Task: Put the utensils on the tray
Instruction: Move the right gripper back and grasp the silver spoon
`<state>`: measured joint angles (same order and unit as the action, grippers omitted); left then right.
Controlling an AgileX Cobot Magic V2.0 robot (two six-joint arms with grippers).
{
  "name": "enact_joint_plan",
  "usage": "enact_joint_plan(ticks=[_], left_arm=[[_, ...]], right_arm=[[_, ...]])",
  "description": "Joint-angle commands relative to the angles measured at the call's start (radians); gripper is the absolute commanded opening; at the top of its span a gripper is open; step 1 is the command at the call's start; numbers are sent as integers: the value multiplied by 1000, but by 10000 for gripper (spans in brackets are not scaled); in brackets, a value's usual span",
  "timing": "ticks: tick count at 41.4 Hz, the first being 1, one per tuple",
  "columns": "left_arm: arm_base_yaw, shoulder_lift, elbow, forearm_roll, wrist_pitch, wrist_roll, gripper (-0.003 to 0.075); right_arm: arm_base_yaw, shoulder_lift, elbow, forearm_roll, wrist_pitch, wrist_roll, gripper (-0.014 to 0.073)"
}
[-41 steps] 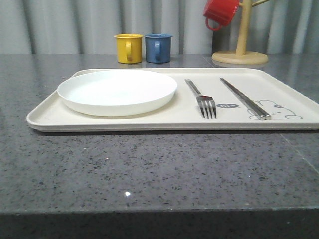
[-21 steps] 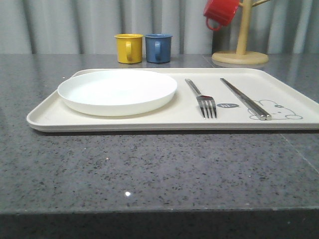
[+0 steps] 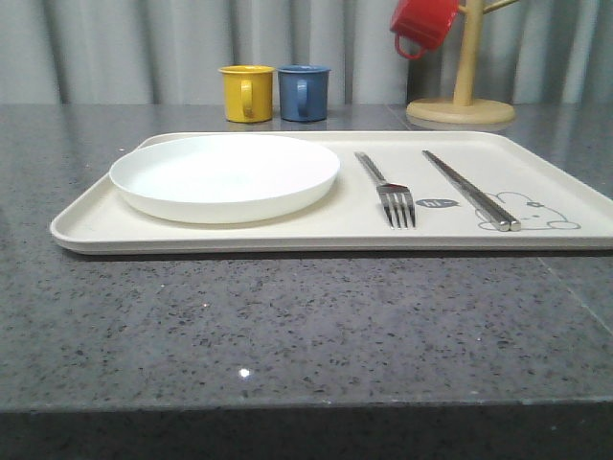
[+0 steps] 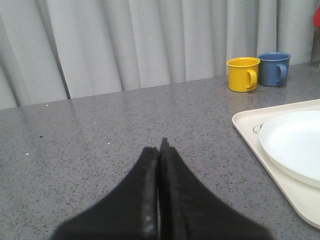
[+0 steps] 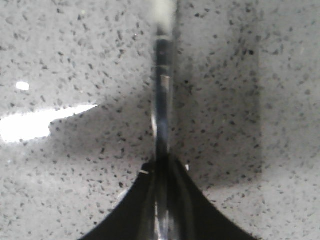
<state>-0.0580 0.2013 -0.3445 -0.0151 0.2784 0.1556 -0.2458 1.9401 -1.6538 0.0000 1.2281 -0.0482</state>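
Front view: cream tray (image 3: 86,225) lying flat on grey speckled stone table (image 3: 287,326), long side across. White plate (image 3: 225,176) resting on tray's left half, upright, nothing seen on it. Just to its right, silver fork (image 3: 388,190) lying on tray, tines toward camera, handle running away toward back rim. Further right, pair of metal chopsticks (image 3: 471,190) side by side and touching, angled slightly, near ends resting beside line-drawn rabbit (image 3: 536,213) printed on tray surface. Fork and chopsticks apart from each other and from plate. Behind tray, yellow mug (image 3: 247,93) and blue mug (image 3: 305,92) standing close together on table, handles facing camera. At back right, wooden mug tree (image 3: 462,96) with red mug (image 3: 422,26) hanging tilted from a branch. Grey curtain (image 3: 144,48) across background

Left wrist view: left gripper (image 4: 160,150) with dark fingers pressed together, nothing between them, held over bare table well to the side of tray; tray corner, plate edge and the two mugs seen beyond

Right wrist view: right gripper (image 5: 162,172) clamped on thin shiny metal handle, taken to be spoon (image 5: 162,100), running straight out from between fingertips over speckled table; far end blurred, bowl shape not discernible. Contact between spoon and table surface cannot be told from the blur; dark shadow beneath it on stone
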Motion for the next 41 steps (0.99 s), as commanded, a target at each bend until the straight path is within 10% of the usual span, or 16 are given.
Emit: enact_joint_plan(ticks=[1, 41], left_arm=[[-8, 11, -28, -10, -79, -5, -19], [-8, 11, -28, -10, -79, -5, -19]], right_arm=[[-3, -64, -27, 14, 11, -12, -20], [385, -231, -24, 127, 92, 171, -20]])
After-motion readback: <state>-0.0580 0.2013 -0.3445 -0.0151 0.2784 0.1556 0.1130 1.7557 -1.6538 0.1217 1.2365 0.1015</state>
